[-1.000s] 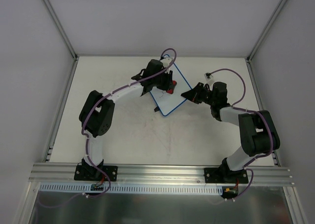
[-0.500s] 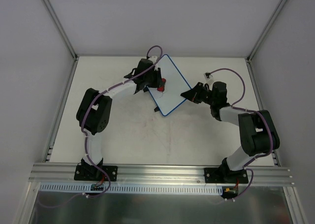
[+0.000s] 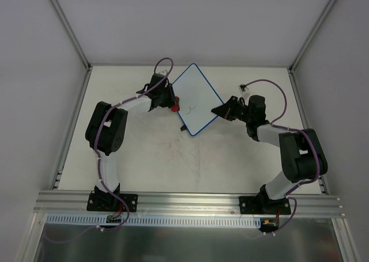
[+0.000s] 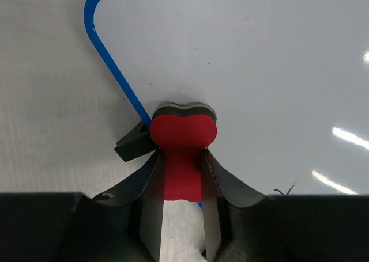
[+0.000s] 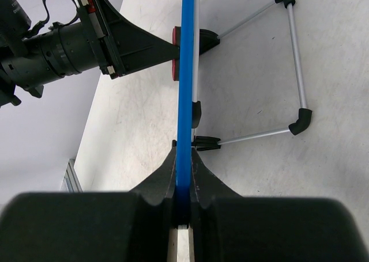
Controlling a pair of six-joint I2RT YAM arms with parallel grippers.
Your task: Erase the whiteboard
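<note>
Slipping off the edge is the main risk. The left gripper (image 4: 181, 159) is clamped narrowly on the waist of a red eraser (image 4: 183, 131), whose dark felt face sits right at the blue rim on the left side of the whiteboard (image 3: 199, 92). A stroke that runs further left in the overhead view would probably drop the eraser off the rim onto the table (image 3: 150, 158), or catch the small black tab beside it. A short dark mark (image 3: 191, 108) shows near the middle of the board, just right of the eraser, so a wipe that stays at the rim would likely miss it. The right gripper (image 5: 184, 158) is pinched tight on the board's thin blue edge at its right side. That hold looks slim, and hard sideways pressure from the eraser could twist the board in those fingers or shove it across the table. A thin wire stand (image 5: 298, 72) sticks out behind the board with its black feet on the table, and it might skid or fold under a push. The board sits in the upper middle of the overhead view, between the two arms. The table is pale, matte and faintly scuffed, enclosed by plain grey-white walls (image 3: 173, 20), with a metal rail (image 3: 190, 201) along its lower edge.
</note>
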